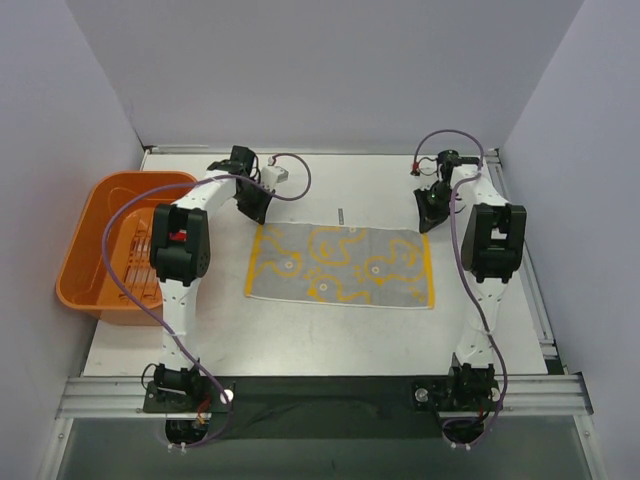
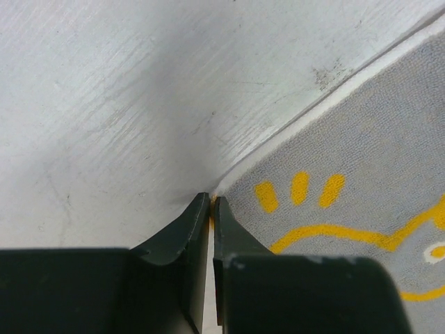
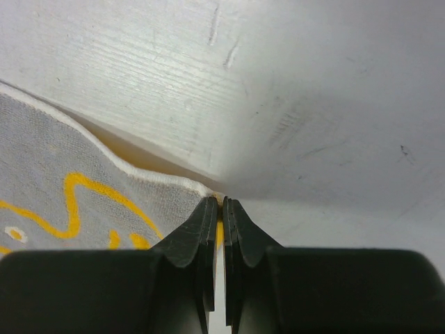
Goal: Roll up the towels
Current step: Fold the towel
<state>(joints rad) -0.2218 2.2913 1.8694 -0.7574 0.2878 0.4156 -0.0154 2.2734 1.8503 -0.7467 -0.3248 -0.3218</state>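
One towel (image 1: 340,266) lies flat and unrolled on the table (image 1: 300,340), about mid-table, long side running left to right. The upper face is grey with yellow wavy lines and small white dots. A yellow strip runs along both short ends and a white hem along the far edge.

The left arm reaches toward the far edge of the table. The left pincer (image 1: 252,212) is down at the towel's far-left corner. In the left wrist view the dark fingers (image 2: 236,240) are pressed almost together, tips on the table. The towel corner sits right at the tips and a thin sliver of yellow shows between them, so the pincer is clamped on the corner. How much cloth is caught cannot be told.

The right pincer (image 1: 428,222) is at the towel's far-right corner. In the right wrist view it is also closed, fingers (image 3: 191,236) nearly touching, with a yellow sliver of cloth between them. The hem just left of the tips is slightly lifted and curled, showing the yellow underside and a shadow beneath. The rest of the towel is flat.

Both near corners are free and lie flat toward the near edge.

An orange tub (image 1: 80,240) stands at the left edge of the table, apart from the towel, beside the left arm. Purple cables (image 1: 115,270) loop along both arms.
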